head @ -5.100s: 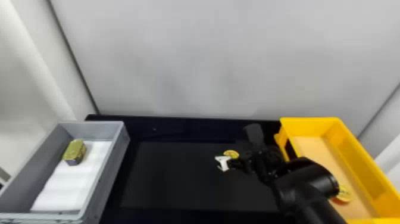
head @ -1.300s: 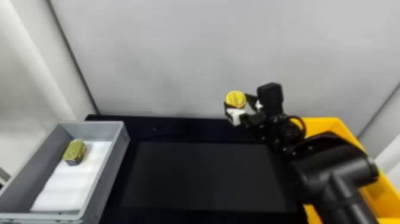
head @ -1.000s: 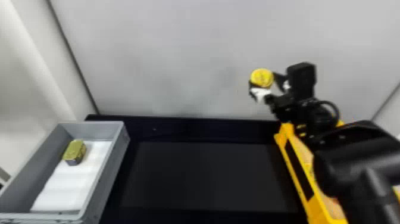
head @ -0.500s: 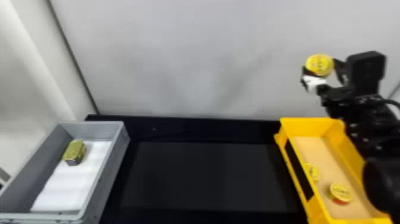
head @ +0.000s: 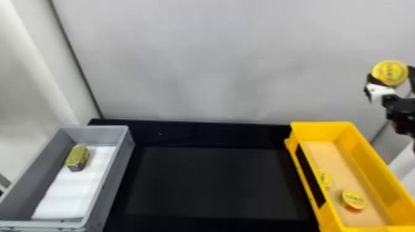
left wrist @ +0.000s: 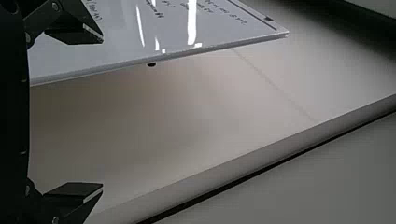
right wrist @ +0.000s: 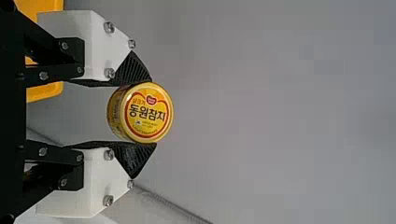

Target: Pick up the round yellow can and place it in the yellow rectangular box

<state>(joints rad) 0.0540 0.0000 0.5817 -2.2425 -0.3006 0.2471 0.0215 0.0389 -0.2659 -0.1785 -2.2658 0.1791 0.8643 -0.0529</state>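
Note:
At the head view's right edge my right gripper is shut on the round yellow can, held high above and behind the yellow rectangular box. In the right wrist view the can sits between both fingertips of my right gripper, its printed lid in sight. Two other round yellow cans lie in the box, one by its left wall and one nearer the front. My left gripper stands open in the left wrist view with nothing between its fingers.
A grey box on the left holds a squarish gold-lidded can on white padding. Between the boxes lies the black table, with a pale wall behind it. A whiteboard is near my left gripper.
My right gripper has lifted the can from the black table and carried it up and rightward, past the yellow box's far end. The arm has uncovered the box and its cans.

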